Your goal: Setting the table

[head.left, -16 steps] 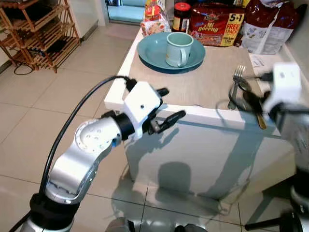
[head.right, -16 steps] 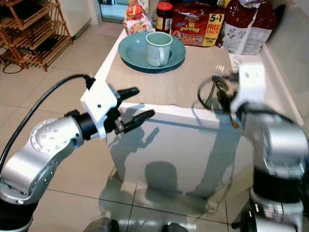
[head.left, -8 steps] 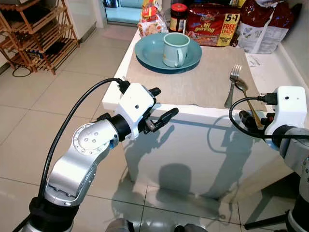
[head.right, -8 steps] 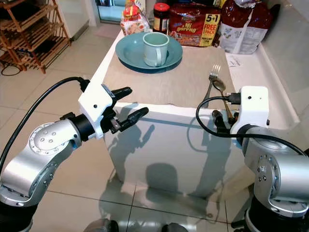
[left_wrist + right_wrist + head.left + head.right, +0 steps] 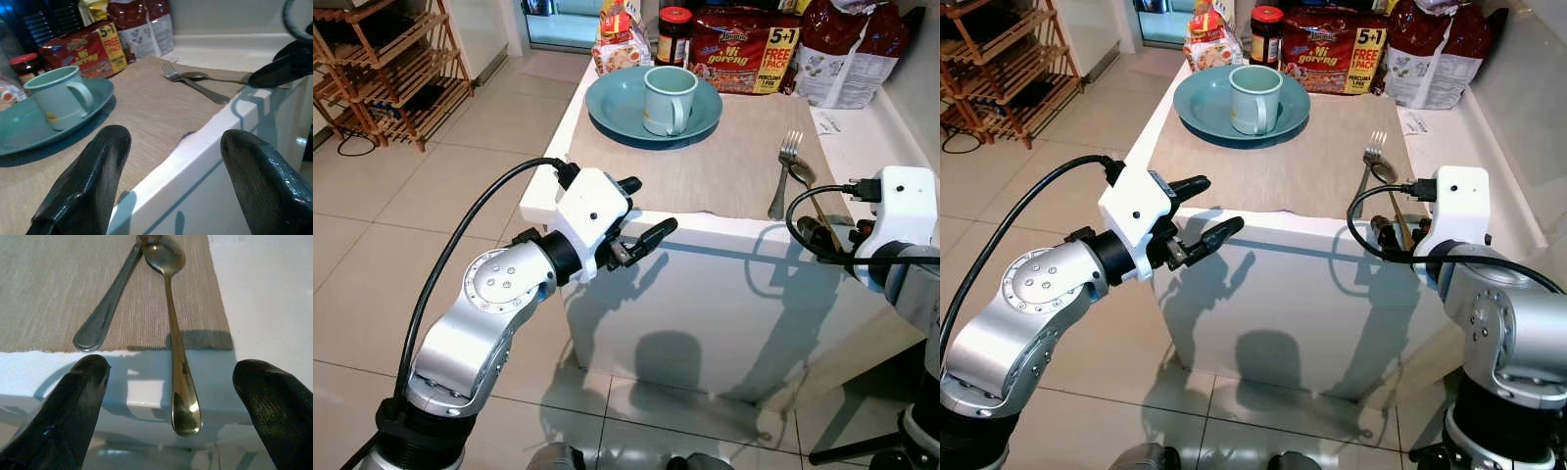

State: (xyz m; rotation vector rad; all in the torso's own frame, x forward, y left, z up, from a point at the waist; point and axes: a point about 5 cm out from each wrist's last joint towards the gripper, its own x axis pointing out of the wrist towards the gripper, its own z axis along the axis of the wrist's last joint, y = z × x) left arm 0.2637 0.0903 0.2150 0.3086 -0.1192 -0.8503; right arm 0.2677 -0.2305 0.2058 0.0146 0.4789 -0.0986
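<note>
1. Left eye view: We see the white desk carrying a beige placemat. At its far end a mint mug stands on a teal plate. The fork and spoon lie side by side at the mat's right edge. The left gripper hangs just off the desk's near left corner, jaws spread wide and empty. We judge the spoon not yet well placed; the step in hand is to grasp it with the right gripper.

2. Right eye view: The right gripper sits at the desk's near edge, just below the spoon handle. We recommend moving straight in, not sideways, so that no finger brushes the handle before the jaws close.

3. Left wrist view: The fork's tines point toward the food packets at the back of the desk. The long axes of fork and spoon run front to back and converge at the heads.

4. Right wrist view: The jaws stand wide, holding nothing. The spoon's handle end juts out past the desk's near edge, with its bowl pointing away from us. The fork handle lies wholly on the mat, angled slightly toward the spoon.
</note>
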